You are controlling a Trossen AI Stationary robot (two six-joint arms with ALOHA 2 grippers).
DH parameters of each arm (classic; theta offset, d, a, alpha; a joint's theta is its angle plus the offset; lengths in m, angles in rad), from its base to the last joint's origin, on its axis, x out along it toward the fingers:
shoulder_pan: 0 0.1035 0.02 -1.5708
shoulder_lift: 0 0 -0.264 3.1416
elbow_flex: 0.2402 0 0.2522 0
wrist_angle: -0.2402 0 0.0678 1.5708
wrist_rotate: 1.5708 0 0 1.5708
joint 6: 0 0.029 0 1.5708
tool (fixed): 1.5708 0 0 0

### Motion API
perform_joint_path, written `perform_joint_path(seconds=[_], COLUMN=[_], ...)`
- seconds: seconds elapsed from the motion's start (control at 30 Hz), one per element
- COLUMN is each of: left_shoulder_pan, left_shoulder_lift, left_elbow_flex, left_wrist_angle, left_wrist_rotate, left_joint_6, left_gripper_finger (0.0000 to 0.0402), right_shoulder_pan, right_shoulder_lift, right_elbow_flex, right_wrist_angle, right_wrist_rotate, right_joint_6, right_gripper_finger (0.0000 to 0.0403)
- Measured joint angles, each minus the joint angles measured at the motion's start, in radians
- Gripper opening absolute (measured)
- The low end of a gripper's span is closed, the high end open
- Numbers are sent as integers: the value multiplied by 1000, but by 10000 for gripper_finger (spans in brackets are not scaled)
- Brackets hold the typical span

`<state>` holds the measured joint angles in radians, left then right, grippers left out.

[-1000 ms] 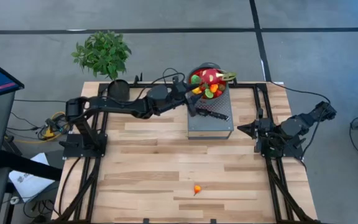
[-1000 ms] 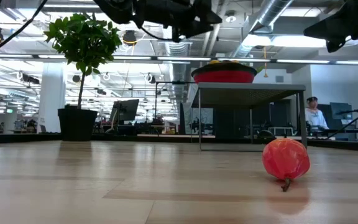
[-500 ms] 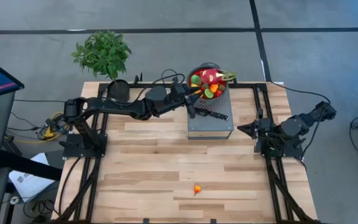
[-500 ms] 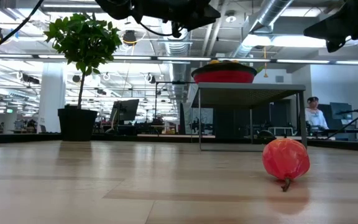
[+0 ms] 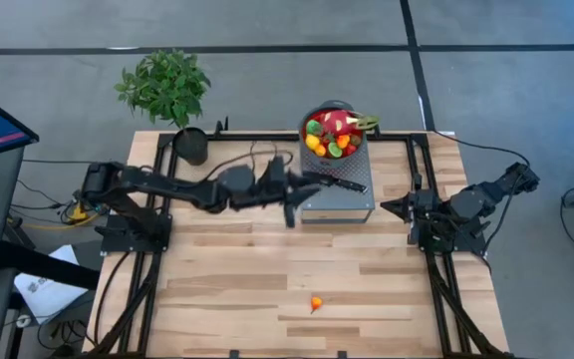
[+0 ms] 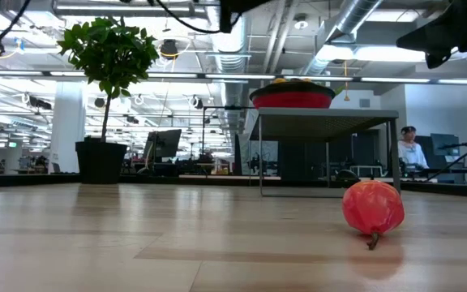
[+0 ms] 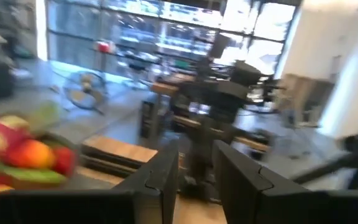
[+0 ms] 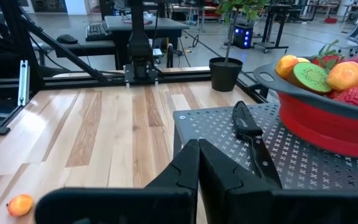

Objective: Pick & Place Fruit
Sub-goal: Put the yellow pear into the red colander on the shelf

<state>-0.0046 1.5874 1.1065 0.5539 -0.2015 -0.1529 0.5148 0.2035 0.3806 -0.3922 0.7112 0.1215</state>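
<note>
**Fruit heaped in bowl, one piece loose on table**

Fruit (image 5: pixel 333 136) piled in red bowl (image 8: pixel 328 127) atop perforated metal stand (image 5: pixel 338 189), black-handled knife (image 8: pixel 250 134) just beside the bowl. One small orange-red fruit (image 5: pixel 316 303) alone on wooden table (image 5: pixel 237 269), well apart. Left gripper (image 5: pixel 289 204) at the stand's left edge, fingers (image 7: pixel 160 180) slightly parted, nothing seen between. Right gripper (image 8: pixel 197 163) pressed together, parked at table's right side.
</note>
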Motion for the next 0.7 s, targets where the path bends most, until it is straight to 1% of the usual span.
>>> perform_joint_path(seconds=[0.17,0.27,0.37,0.5,0.57,0.63,0.7], left_shoulder_pan=[-118,-183,-239,-313,-344,-371,-390], left_shoulder_lift=[-51,-58,-44,0,35,76,127], left_elbow_flex=[-76,-96,-95,-94,-74,-38,13], left_wrist_angle=[2,2,10,30,38,39,41], left_wrist_rotate=[1,-11,-77,-215,-275,-306,-308], left_joint_6=[-130,-186,-229,-267,-292,-303,-305], left_gripper_finger=[92,92,92,92,92,92,92], right_shoulder_pan=[0,0,0,0,0,0,0], right_shoulder_lift=[0,0,0,0,0,0,0], right_elbow_flex=[0,0,0,0,0,0,0], right_wrist_angle=[-21,-34,-43,-57,-57,-57,-57], right_wrist_rotate=[0,0,0,-3,-3,-4,-4], right_joint_6=[0,0,2,3,3,5,18], right_gripper_finger=[0,0,0,0,0,0,0])
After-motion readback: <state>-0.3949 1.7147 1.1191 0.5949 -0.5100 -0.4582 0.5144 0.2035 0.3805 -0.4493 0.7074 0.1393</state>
